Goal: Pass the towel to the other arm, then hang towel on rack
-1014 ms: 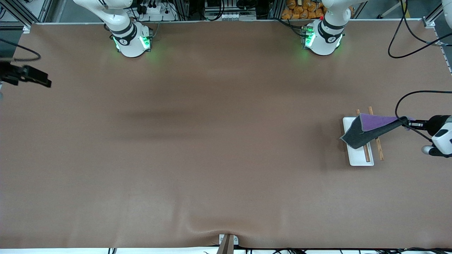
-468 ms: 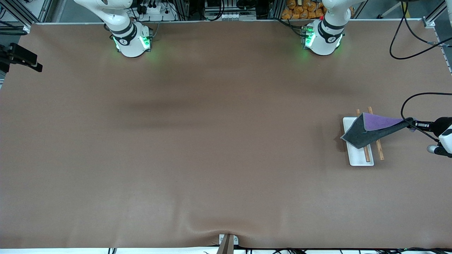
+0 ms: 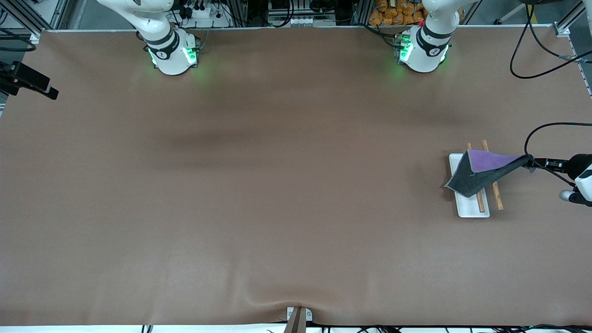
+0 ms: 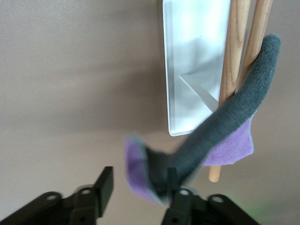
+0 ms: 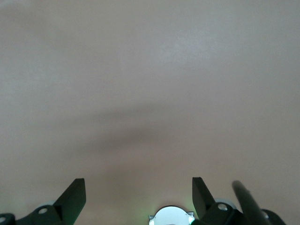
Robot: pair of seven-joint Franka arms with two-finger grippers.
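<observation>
1. Your left tool [image 3: 536,163] hangs over the table [image 3: 277,185] at the left arm's end, just beside the rack [image 3: 471,185].
2. In the left wrist view its fingers [image 4: 105,183] stand spread apart. One corner of the towel [image 3: 481,172] lies against one finger there, but you cannot tell from these views whether that corner is actually pinched.
3. The towel runs from that corner down across the rack's two brown rods [image 3: 490,178]. Its purple face shows on top near the tool, and its dark grey face drapes over the white base [image 3: 467,208].
4. In the left wrist view the grey strip of the towel [image 4: 234,122] crosses over the rods [image 4: 236,61], and the far tip curls up past them.
5. The rack sits on the table toward the left arm's end.
6. Your right tool [image 3: 32,83] waits over the edge of the table at the right arm's end, its fingers [image 5: 75,197] spread wide with nothing between them.
</observation>
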